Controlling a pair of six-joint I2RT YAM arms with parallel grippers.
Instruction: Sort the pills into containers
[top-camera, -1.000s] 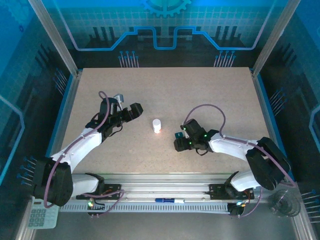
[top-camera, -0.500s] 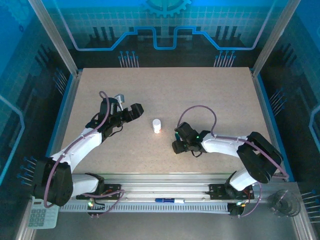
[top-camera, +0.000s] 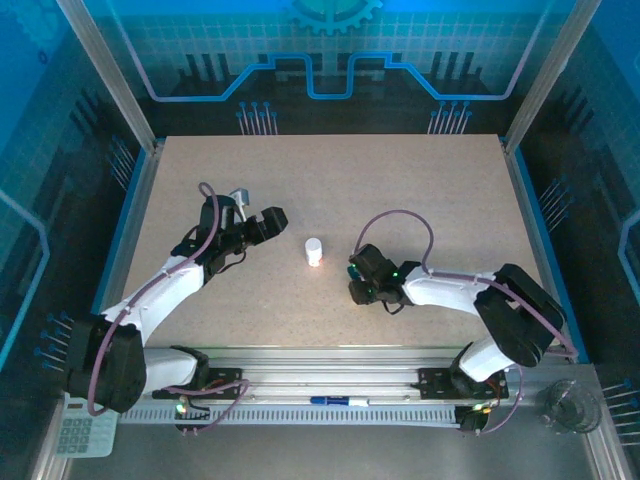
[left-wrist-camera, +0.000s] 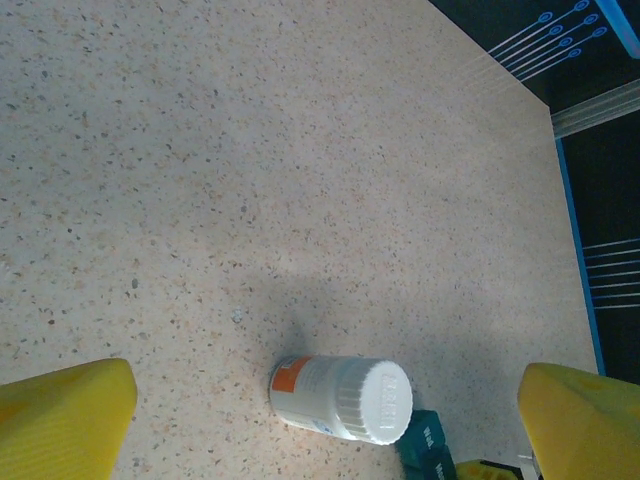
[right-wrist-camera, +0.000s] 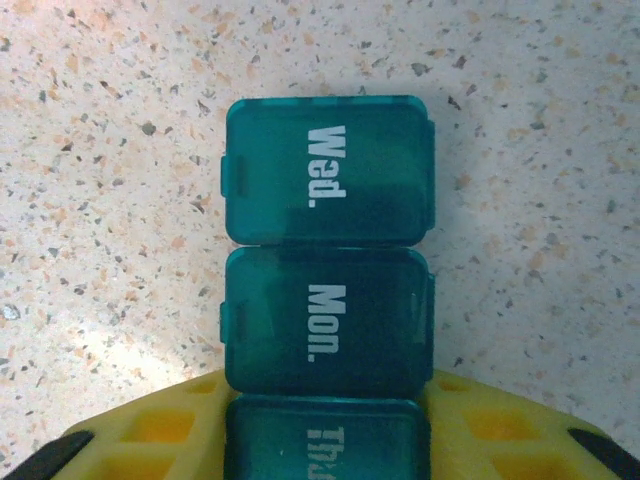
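Teal pill box (right-wrist-camera: 328, 290) lies flat on the table (right-wrist-camera: 110, 120), our right hand (right-wrist-camera: 325, 440) pinching 1 end; held that far off-centre, it could pivot or slip. Our left hand (top-camera: 272, 217) is spread wide near the bottle (left-wrist-camera: 340, 398).

White links join bulky black joints on the left arm (top-camera: 160, 285) and right arm (top-camera: 452, 290). A greyish-purple cable (top-camera: 400, 216) loops along each. Green lights (top-camera: 376, 291) dot the right wrist, far from the aluminium rail (top-camera: 320, 362). Fingers (left-wrist-camera: 65, 415) are yellow.
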